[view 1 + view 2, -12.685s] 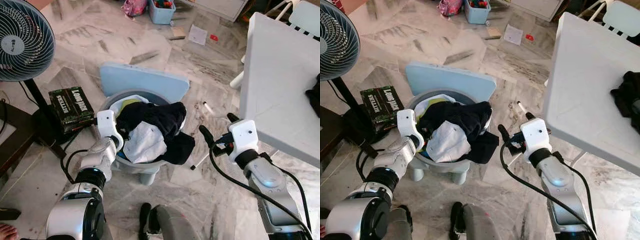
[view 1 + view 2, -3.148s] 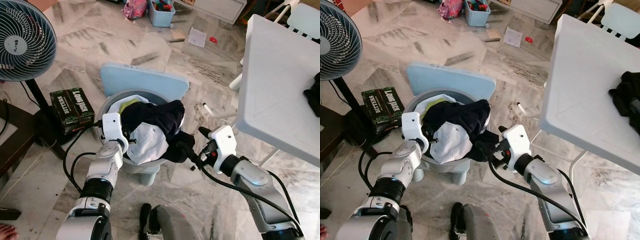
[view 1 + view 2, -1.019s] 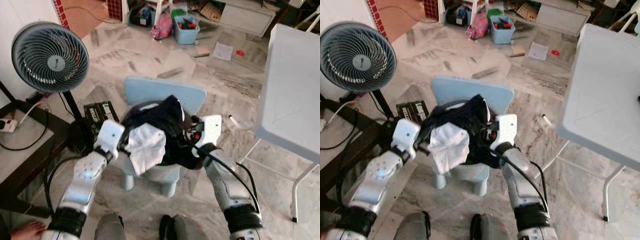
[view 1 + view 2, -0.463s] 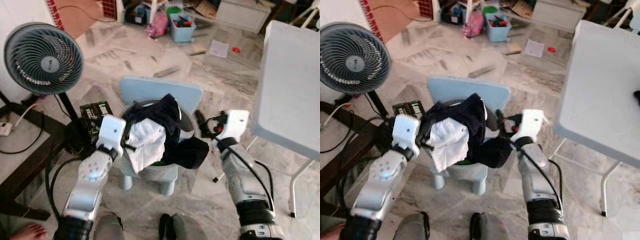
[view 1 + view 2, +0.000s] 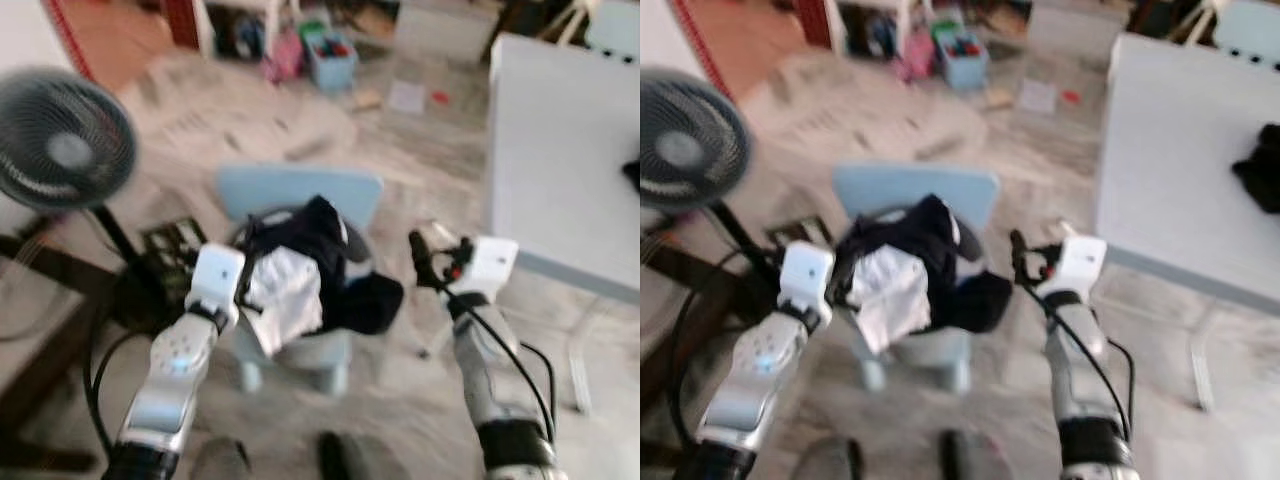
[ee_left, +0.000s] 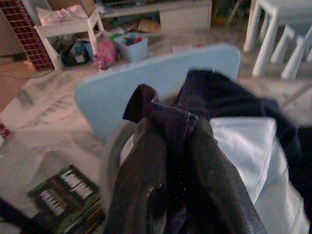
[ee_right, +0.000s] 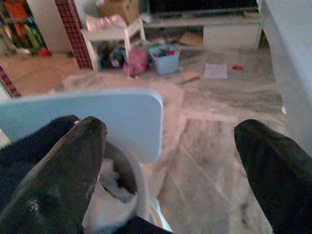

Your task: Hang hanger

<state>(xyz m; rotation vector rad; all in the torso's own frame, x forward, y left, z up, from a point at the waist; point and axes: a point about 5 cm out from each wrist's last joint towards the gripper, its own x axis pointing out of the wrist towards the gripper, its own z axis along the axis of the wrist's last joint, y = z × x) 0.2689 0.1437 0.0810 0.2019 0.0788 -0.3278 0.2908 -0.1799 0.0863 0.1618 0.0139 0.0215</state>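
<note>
Left tool (image 6: 170, 170) pinches the dark cloth (image 6: 165, 117) heaped in the basket (image 5: 345, 345); right tool (image 7: 170, 161) hangs spread, empty. No hanger I can spot. Lift slowly, free of the pile.

Pale blue chair (image 5: 300, 190), dark navy and white clothes (image 5: 310, 270), grey-veined marble floor (image 5: 400, 150), white table (image 5: 560, 150)

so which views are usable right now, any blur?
Both eye views: heavy motion blur; the fan and clothes pile are smeared. Left wrist view: fairly sharp; dark garment is between the left gripper jaws. Right wrist view: background clear, near black fingers soft.
</note>
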